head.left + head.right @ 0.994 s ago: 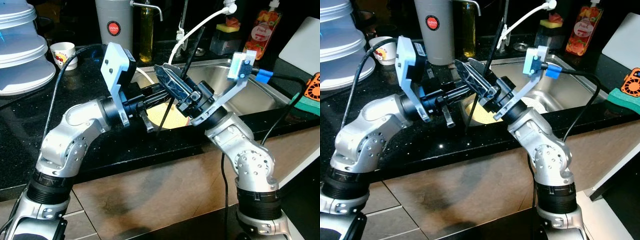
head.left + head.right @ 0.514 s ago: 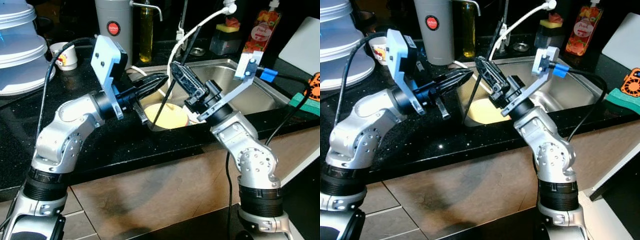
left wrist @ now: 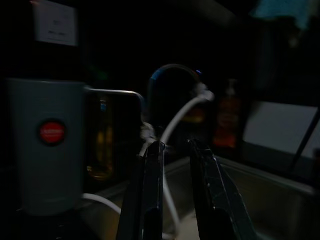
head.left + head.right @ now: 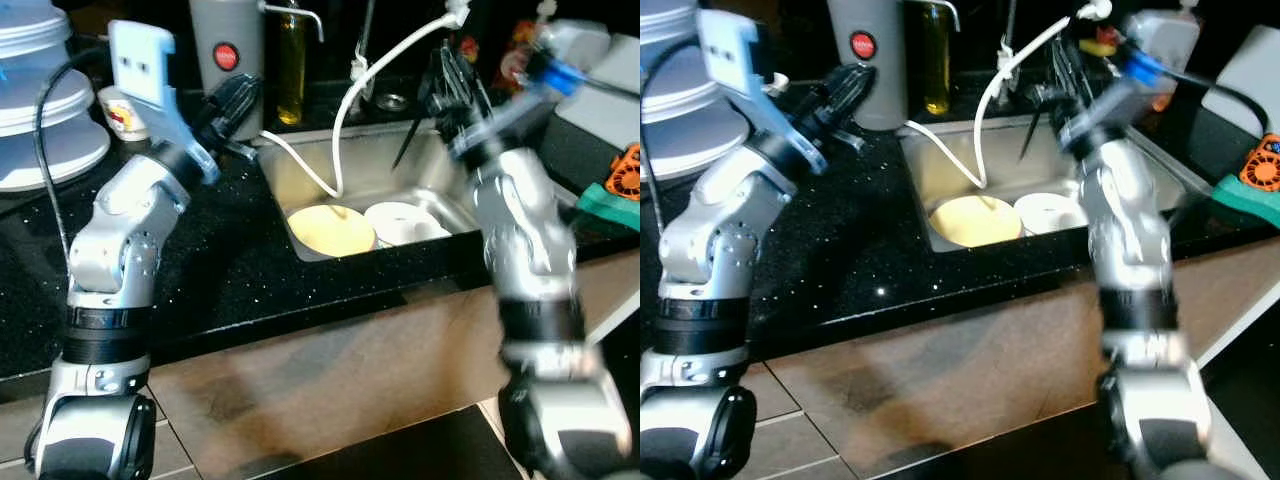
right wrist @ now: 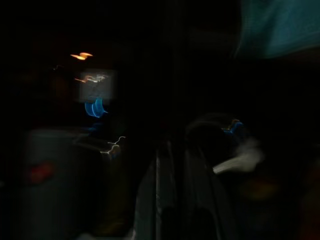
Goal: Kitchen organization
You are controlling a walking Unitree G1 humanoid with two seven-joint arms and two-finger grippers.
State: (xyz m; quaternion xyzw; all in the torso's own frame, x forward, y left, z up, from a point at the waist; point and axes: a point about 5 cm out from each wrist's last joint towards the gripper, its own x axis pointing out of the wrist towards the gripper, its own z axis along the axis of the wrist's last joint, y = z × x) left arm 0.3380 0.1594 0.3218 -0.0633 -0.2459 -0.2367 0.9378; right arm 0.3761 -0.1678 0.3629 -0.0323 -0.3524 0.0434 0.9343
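Chopsticks (image 4: 412, 140) in blurred right hand (image 4: 455, 85) above sink (image 4: 500, 195); left hand (image 3: 175, 165) slightly parted, empty.

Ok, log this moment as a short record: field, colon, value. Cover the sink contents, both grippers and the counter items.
sink: steel, set in the black counter
in sink: yellow plate beside white dish
hose: white hose hangs into the sink
left gripper: raised over the counter, near the grey canister
right gripper: raised over the sink, blurred, holding a thin black stick
counter, robot's left: patterned cup
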